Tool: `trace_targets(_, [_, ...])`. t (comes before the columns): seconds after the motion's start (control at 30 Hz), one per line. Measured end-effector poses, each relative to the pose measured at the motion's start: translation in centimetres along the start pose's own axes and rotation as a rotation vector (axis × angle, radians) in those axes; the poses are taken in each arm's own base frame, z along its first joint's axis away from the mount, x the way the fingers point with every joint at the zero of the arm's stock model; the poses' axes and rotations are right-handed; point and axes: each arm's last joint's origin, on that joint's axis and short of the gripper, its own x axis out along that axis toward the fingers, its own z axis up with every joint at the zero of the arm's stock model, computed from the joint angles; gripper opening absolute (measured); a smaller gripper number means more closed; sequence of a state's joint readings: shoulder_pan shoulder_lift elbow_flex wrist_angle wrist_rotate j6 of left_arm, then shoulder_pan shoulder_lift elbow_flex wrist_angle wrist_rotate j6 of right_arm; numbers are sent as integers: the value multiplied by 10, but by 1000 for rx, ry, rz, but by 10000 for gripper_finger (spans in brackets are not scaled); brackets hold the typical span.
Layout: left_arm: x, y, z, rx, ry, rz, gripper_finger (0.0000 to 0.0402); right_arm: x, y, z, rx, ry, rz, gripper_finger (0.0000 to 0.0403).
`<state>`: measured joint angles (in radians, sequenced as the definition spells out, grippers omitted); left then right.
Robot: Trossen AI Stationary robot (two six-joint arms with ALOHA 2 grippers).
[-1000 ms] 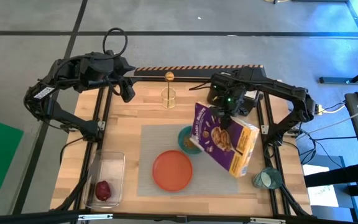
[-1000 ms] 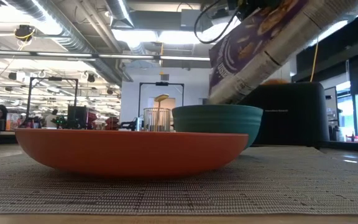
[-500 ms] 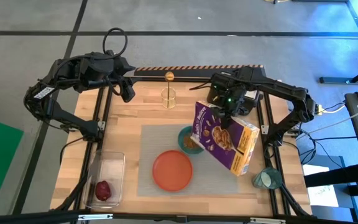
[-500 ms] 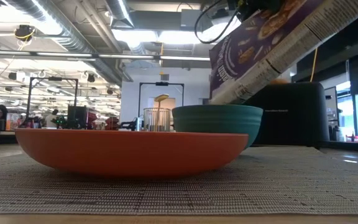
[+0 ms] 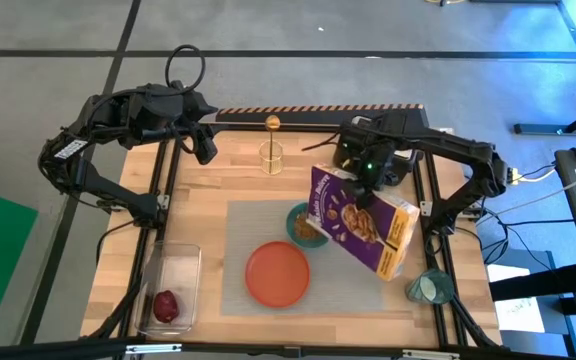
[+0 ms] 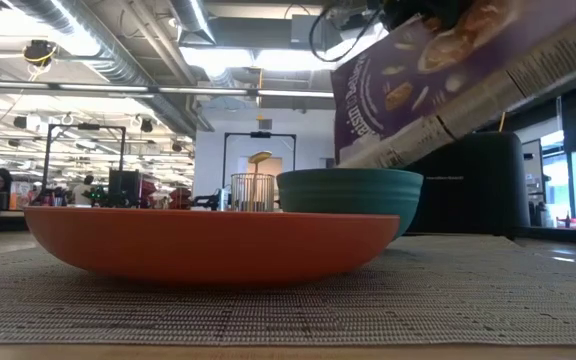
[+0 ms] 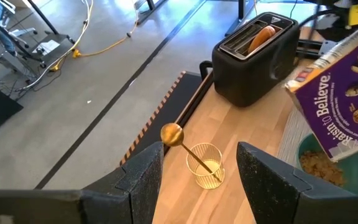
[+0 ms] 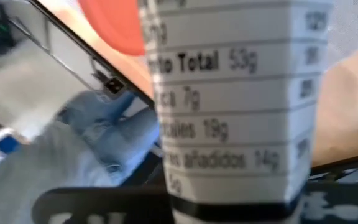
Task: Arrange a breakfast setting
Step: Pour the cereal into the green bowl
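My right gripper (image 5: 366, 186) is shut on a purple cereal box (image 5: 358, 222), which is tilted above the teal bowl (image 5: 296, 222) on the grey placemat (image 5: 238, 230). The bowl holds brown flakes (image 7: 319, 165). The orange plate (image 5: 276, 273) rests on the mat in front of the bowl. The gold spoon (image 7: 173, 134) stands in a small wire holder at the far edge. My left gripper (image 5: 206, 150) hangs open above the table's far left, holding nothing. The teal cup (image 5: 430, 288) sits at the right edge. The dark red fruit (image 5: 167, 304) lies in the clear tub. My right gripper holds the cereal box by its upper long edge (image 5: 360, 196), coming from above and slanting down; the gripper itself hides the fingers there. The box's white side panel (image 8: 229, 124) runs away from the fingers. The box is lifted clear and tilted, its low end (image 6: 368, 150) over the bowl.
The black toaster (image 7: 253, 59) stands at the far right with a bagel (image 7: 261, 36) in its slot, under the right arm. The clear tub (image 5: 173, 265) lies at the near left. Bare wood shows left of the placemat.
My right gripper has rolled at the wrist while staying in place. The cereal box has turned with it: more of its purple front now faces the table's near side, and its low end stays above the bowl.
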<state>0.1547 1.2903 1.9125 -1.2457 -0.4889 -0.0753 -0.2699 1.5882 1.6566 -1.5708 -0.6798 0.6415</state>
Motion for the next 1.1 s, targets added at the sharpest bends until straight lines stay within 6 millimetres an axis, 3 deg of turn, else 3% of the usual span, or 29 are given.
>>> trace_targets(0.3, [0,0,0,4,-1,2,199,3,2,-5,-86,-51,-91,10])
trace_targets(0.53, [0,1,0,7,-2,19,199,-6,4,-26,-176,-113,-121,9])
trace_targets(0.9, [3,7,1,-15,1,54,199,14,20,-47,-393,-115,-237,6])
trace_targets(1.1, [3,7,1,-22,-4,54,199,6,21,-62,-455,-213,-263,6])
